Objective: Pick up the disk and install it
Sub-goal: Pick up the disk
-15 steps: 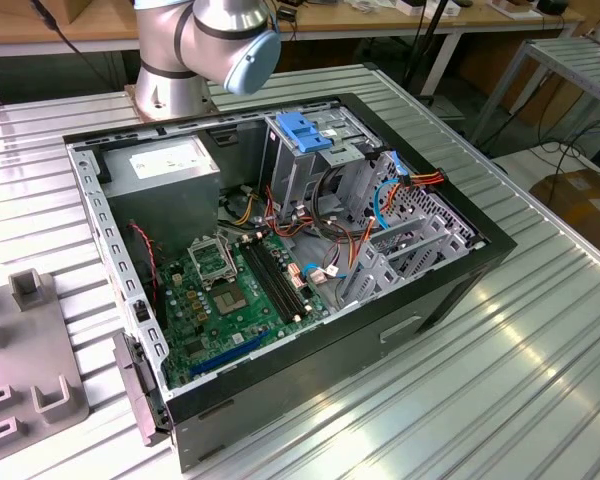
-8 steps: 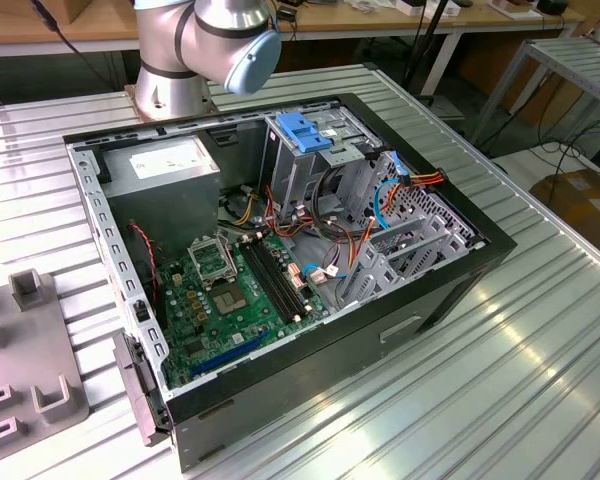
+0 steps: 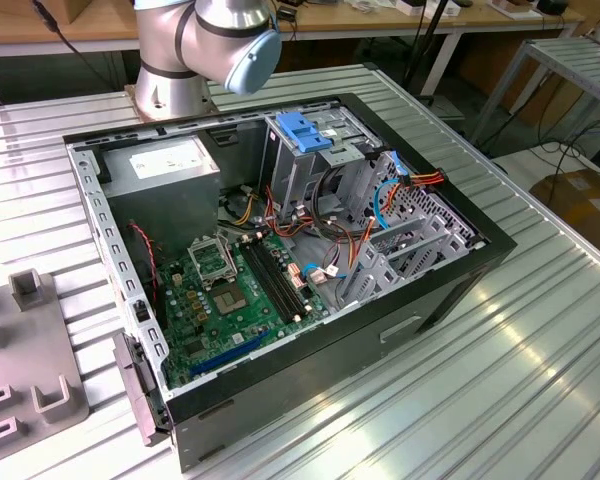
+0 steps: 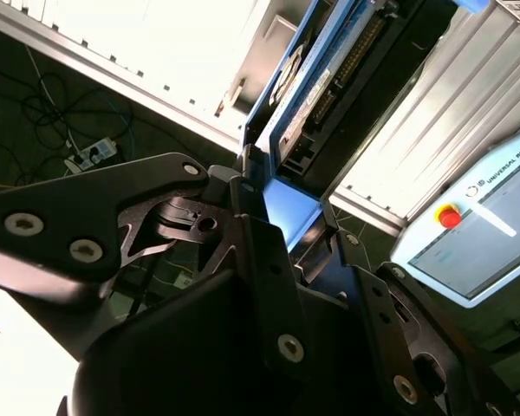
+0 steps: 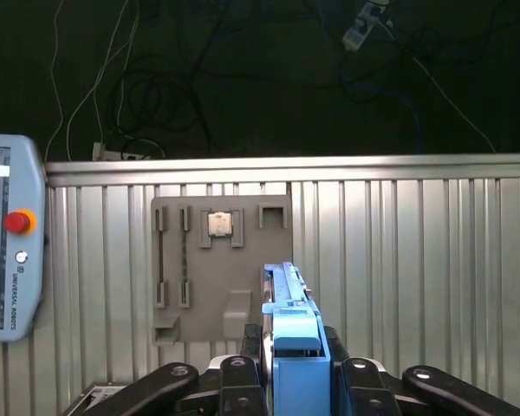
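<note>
Our jaws are closed tight on the disk [image 5: 288, 295], squeezing its blue frame from both sides. We hold it up over the table [image 5: 416, 260], near a grey tray [image 5: 243, 269] with slots. The computer case [image 3: 310, 395] lies open.

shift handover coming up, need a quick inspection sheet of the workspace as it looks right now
surface: ribbed metal table carrying an open computer case and a grey parts tray
job's things: disk in its blue bracket, held edge-on in the gripper
clutter: a small chip sits in a slot of the parts tray
grippers: gripper shut on the disk
cables: coloured wires bundled inside the case; loose cables on the dark floor beyond the table
surroundings: control tablet with a red button beside the tray
</note>
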You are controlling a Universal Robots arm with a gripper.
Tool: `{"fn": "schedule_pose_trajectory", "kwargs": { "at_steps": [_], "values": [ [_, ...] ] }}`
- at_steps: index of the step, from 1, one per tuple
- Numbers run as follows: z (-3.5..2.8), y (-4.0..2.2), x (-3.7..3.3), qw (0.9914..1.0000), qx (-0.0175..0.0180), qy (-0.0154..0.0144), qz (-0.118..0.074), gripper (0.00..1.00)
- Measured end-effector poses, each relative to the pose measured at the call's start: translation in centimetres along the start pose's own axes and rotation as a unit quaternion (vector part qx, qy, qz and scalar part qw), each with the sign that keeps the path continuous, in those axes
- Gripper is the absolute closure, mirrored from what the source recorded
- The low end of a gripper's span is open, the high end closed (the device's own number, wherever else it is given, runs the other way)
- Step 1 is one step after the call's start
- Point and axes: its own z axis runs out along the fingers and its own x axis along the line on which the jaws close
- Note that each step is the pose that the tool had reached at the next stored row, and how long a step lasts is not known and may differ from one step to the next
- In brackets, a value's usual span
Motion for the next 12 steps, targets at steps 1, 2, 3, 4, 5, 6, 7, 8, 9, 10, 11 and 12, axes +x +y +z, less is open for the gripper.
{"fn": "schedule_pose_trajectory", "kwargs": {
  "at_steps": [1,2,3,4,5,6,7,8,9,10,11,12],
  "values": [
    [0.0,-0.11,0.0,1.0,0.0,0.0,0.0,0.63],
    [-0.01,-0.26,-0.01,1.0,0.0,0.0,0.0,0.63],
    [-0.01,-0.35,-0.01,1.0,0.0,0.0,0.0,0.63],
    [-0.01,-0.44,-0.01,1.0,0.0,0.0,0.0,0.63],
    [-0.02,-0.6,-0.01,1.0,0.0,0.0,0.0,0.63],
    [-0.02,-0.69,-0.01,1.0,0.0,0.0,0.0,0.63],
    [-0.02,-0.79,-0.02,1.0,0.0,0.0,0.0,0.63],
    [-0.02,-0.87,-0.02,1.0,0.0,0.0,0.0,0.63],
    [-0.02,-0.94,-0.02,1.0,0.0,0.0,0.0,0.63],
    [-0.03,-1.01,-0.02,1.0,0.0,0.0,0.0,0.63],
    [-0.03,-1.08,-0.02,1.0,0.0,0.0,0.0,0.63],
    [-0.03,-1.15,-0.02,1.0,0.0,0.0,0.0,0.63]
  ]
}}
